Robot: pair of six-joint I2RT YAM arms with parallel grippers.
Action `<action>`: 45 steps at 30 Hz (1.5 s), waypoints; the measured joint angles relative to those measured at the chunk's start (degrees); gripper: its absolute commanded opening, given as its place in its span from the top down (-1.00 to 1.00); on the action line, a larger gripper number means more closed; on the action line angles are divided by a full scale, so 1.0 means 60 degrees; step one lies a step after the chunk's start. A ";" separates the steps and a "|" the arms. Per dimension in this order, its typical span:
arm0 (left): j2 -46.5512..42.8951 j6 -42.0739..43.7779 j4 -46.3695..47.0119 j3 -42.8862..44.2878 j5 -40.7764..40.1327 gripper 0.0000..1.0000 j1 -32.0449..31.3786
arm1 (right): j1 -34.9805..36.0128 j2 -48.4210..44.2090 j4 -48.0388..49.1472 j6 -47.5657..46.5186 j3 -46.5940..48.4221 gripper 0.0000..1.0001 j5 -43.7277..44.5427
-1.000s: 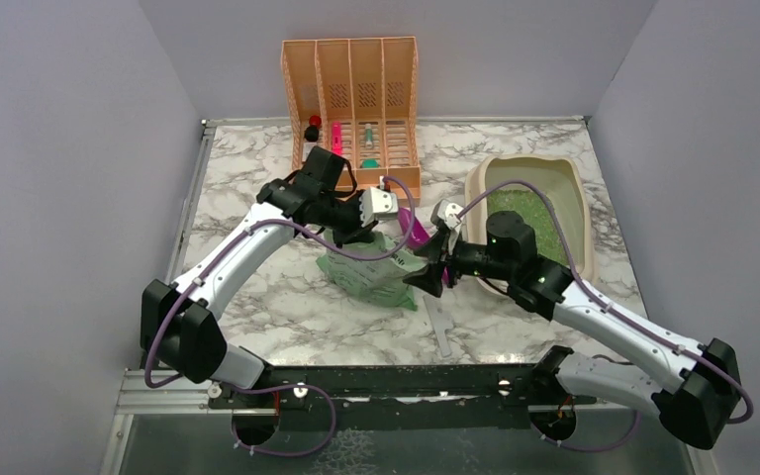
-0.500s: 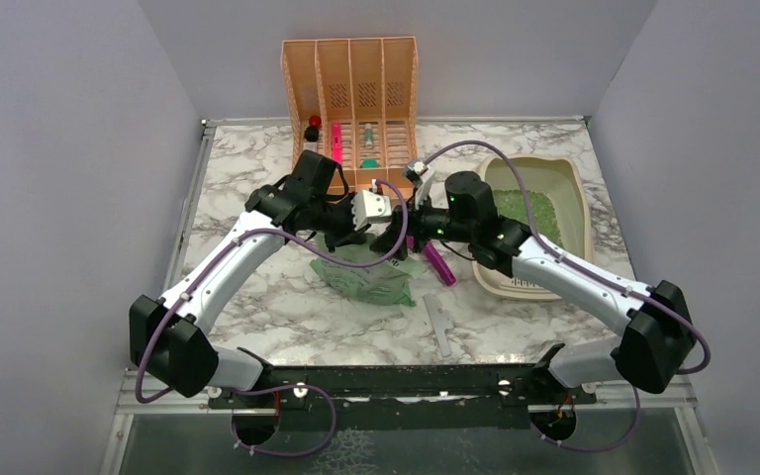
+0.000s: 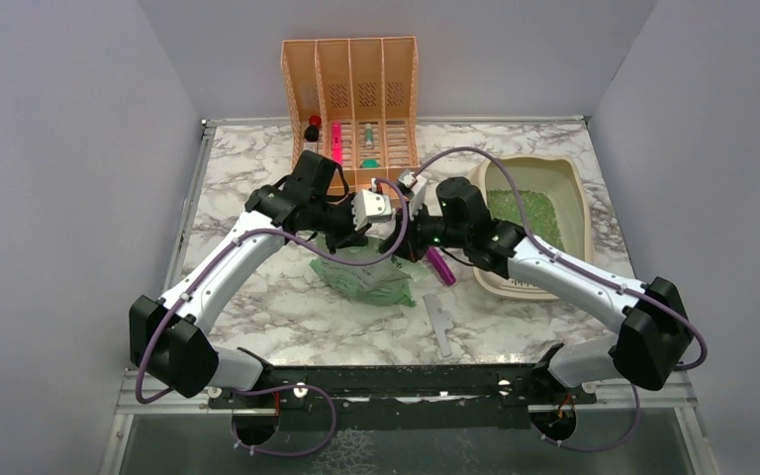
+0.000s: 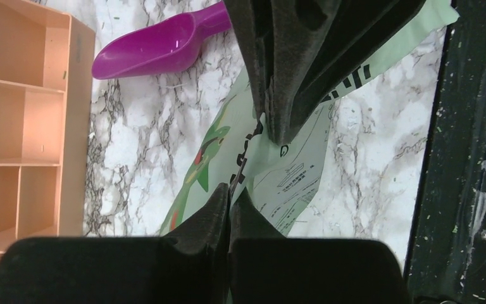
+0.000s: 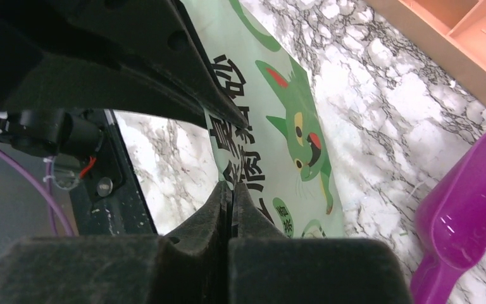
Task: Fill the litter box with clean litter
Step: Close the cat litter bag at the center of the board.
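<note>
Litter box (image 3: pixel 529 162): far right of desk (image 3: pixel 257 188), green litter (image 3: pixel 522 209) inside. Left end effector (image 4: pixel 230 193) and right end effector (image 5: pixel 230 190): each pinched shut on bag (image 3: pixel 371 282) edge, mid-desk. Purple scoop (image 3: pixel 439 265) lies beside bag.

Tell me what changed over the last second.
The right gripper swung away from the litter box, leftward to the bag, and closed on its top edge beside the left gripper. The bag is now held up between both grippers. Unchanged: the left gripper pinching the bag, the purple scoop beside it, the green litter in the box, the organizer at the back.
</note>
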 measured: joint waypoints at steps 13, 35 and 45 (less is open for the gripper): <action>-0.0011 -0.0251 -0.0022 0.0000 0.0597 1.00 0.0215 | 0.0073 -0.2131 -0.1344 -0.0772 -0.1202 0.99 0.0787; -0.0255 -0.0306 0.0189 -0.0004 -0.0215 1.00 0.0739 | 0.0018 -0.1446 -0.4951 -0.1858 -0.0474 -0.29 0.1224; -0.0160 -0.0306 0.0291 -0.0004 -0.0251 1.00 0.0739 | 0.0007 -0.2131 -0.3238 -0.1333 0.0947 -0.77 0.1832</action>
